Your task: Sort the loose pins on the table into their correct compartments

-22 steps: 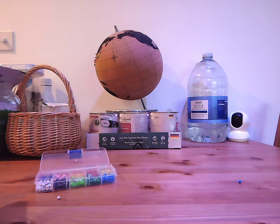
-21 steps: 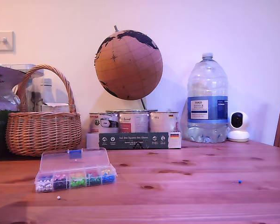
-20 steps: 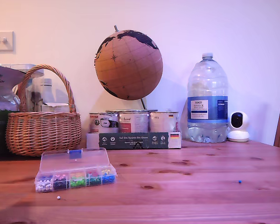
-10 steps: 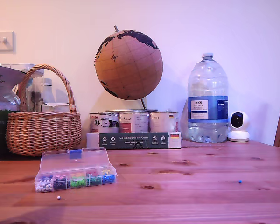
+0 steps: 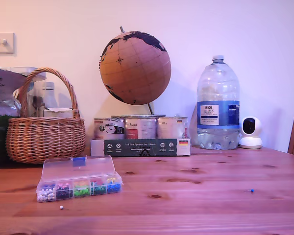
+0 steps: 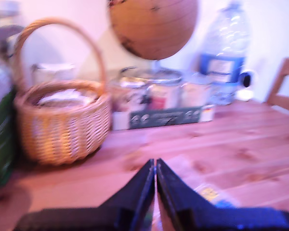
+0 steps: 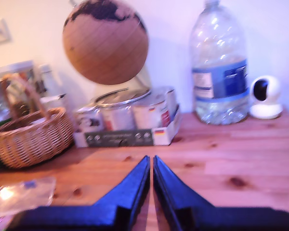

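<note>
Both grippers clenched shut, holding nothing.
My first gripper [image 6: 156, 166] points level toward the basket [image 6: 62, 125]; my second gripper [image 7: 151, 161] points level toward the tins [image 7: 130, 115] above the table [image 7: 231, 163].

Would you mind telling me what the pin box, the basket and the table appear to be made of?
The pin box looks like clear glossy plastic: the coloured pinheads show through its wall. The basket appears to be woven wicker, with visible strands. The table seems to be knotty varnished wood, judging by the grain and dark knots.
</note>
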`<action>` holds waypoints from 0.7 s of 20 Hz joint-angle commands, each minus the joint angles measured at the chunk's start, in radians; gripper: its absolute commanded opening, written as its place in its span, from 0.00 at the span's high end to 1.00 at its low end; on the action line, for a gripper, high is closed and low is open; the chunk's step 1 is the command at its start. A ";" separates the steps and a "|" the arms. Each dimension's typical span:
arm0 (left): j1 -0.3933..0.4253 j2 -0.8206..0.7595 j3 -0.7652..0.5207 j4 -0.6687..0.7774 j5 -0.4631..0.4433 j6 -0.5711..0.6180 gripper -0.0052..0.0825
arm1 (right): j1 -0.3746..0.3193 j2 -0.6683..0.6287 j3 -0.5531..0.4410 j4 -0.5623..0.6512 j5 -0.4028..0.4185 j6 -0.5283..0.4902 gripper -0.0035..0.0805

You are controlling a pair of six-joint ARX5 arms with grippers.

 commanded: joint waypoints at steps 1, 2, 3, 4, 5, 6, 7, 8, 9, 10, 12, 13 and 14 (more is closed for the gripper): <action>-0.023 0.033 0.021 -0.012 0.007 0.000 0.97 | 0.015 0.003 0.013 -0.014 0.000 0.002 0.97; -0.040 0.055 0.030 -0.024 0.007 0.000 0.97 | 0.023 0.010 0.013 -0.022 -0.001 0.002 0.97; -0.057 0.079 0.040 -0.035 0.007 0.002 0.97 | 0.037 0.019 0.013 -0.028 -0.001 0.002 0.97; -0.076 0.109 0.053 -0.045 0.007 0.003 0.97 | 0.051 0.027 0.014 -0.031 -0.001 0.002 0.97; -0.095 0.139 0.069 -0.057 0.011 0.010 0.97 | 0.063 0.037 0.014 -0.031 -0.001 0.002 0.97; -0.116 0.172 0.085 -0.068 0.014 0.027 0.97 | 0.075 0.050 0.014 -0.034 -0.001 0.001 0.97; -0.137 0.207 0.101 -0.074 0.014 0.029 0.97 | 0.090 0.064 0.014 -0.040 0.000 0.001 0.97; -0.160 0.245 0.121 -0.092 0.014 0.043 0.97 | 0.100 0.083 0.016 -0.055 -0.001 0.001 0.97; -0.182 0.283 0.146 -0.112 0.014 0.055 0.97 | 0.112 0.103 0.022 -0.072 0.005 0.001 0.97; -0.203 0.325 0.171 -0.130 0.014 0.058 0.97 | 0.128 0.129 0.032 -0.087 0.008 0.000 0.97; -0.238 0.407 0.228 -0.186 0.011 0.114 0.97 | 0.146 0.190 0.062 -0.108 0.016 -0.003 0.97; -0.253 0.450 0.257 -0.219 0.011 0.142 0.97 | 0.152 0.228 0.082 -0.128 0.028 -0.004 0.97; -0.266 0.503 0.288 -0.257 0.011 0.180 0.97 | 0.155 0.266 0.108 -0.146 0.033 -0.014 0.97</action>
